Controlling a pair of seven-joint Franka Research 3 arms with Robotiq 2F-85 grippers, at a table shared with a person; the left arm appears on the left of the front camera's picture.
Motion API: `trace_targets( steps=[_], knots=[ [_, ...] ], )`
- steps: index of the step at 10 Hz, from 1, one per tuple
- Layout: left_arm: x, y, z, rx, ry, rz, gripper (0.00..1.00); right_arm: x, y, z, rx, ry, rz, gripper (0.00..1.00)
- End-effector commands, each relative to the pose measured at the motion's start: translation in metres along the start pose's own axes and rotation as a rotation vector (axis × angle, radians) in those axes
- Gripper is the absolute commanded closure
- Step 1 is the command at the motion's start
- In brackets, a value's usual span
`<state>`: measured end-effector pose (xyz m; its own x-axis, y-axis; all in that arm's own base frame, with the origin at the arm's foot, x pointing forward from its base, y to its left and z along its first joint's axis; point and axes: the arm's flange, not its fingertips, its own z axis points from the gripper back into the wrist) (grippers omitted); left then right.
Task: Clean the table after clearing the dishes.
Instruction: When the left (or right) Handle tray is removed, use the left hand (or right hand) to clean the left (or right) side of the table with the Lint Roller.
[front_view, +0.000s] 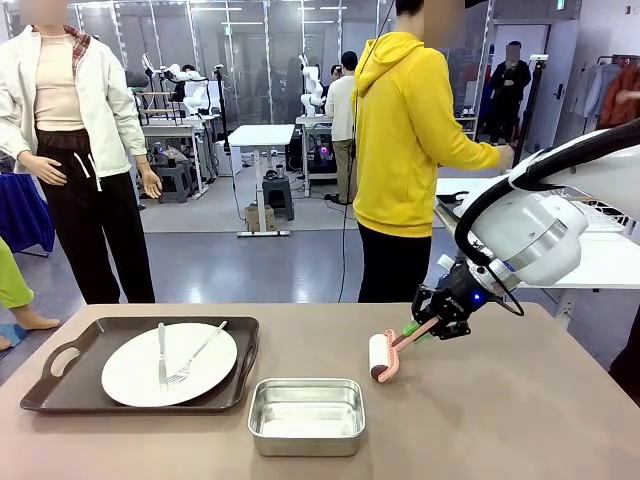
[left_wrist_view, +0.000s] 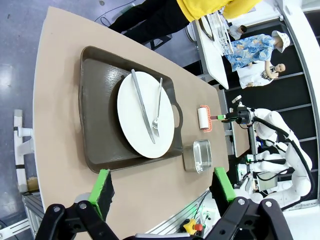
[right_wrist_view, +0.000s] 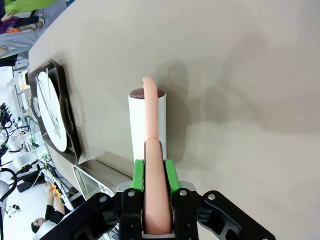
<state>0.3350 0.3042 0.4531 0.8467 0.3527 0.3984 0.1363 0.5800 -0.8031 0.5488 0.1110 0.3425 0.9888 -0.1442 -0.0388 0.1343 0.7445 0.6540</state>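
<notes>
Your right claw (front_view: 421, 328) clamped on the roller (front_view: 381, 356), steel pan (front_view: 306, 415) near it, tray (front_view: 42, 393) lengthwise along the table (front_view: 520, 420) edge, left claw (left_wrist_view: 161, 187) apart.

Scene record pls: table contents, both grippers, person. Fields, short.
table: matte taupe-brown, rectangular
dishes: round white plate with silver fork and knife, on dark brown handled tray, robot's left
other: small rectangular steel pan, front middle
right gripper: shut on pink handle of white lint roller, roll on table
left gripper: open, empty, above table
person: yellow hoodie, far side, turned sideways
</notes>
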Motion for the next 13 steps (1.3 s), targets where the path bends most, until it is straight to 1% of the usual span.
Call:
trace_targets(
  steps=[1,3,6,7,10,13],
  knots=[
    [-0.002,0.0,0.003,0.005,0.008,-0.004,0.0,0.009,-0.035,-0.005,-0.05,-0.014,-0.018,0.79],
    [-0.002,0.0,0.003,0.005,0.008,-0.004,0.0,0.01,-0.052,0.013,-0.1,0.009,-0.018,0.79],
    [-0.002,0.0,0.003,0.005,0.008,-0.004,0.0,0.012,-0.08,0.045,-0.2,-0.006,-0.013,0.79],
    [-0.002,0.0,0.003,0.005,0.008,-0.004,0.0,0.014,-0.087,0.053,-0.227,0.004,-0.001,0.79],
    [-0.002,0.0,0.003,0.005,0.008,-0.004,0.0,0.021,-0.109,0.082,-0.311,-0.02,0.012,0.79],
    [-0.002,0.0,0.003,0.005,0.008,-0.004,0.0,0.026,-0.13,0.102,-0.395,-0.004,0.024,0.79]
  ],
)
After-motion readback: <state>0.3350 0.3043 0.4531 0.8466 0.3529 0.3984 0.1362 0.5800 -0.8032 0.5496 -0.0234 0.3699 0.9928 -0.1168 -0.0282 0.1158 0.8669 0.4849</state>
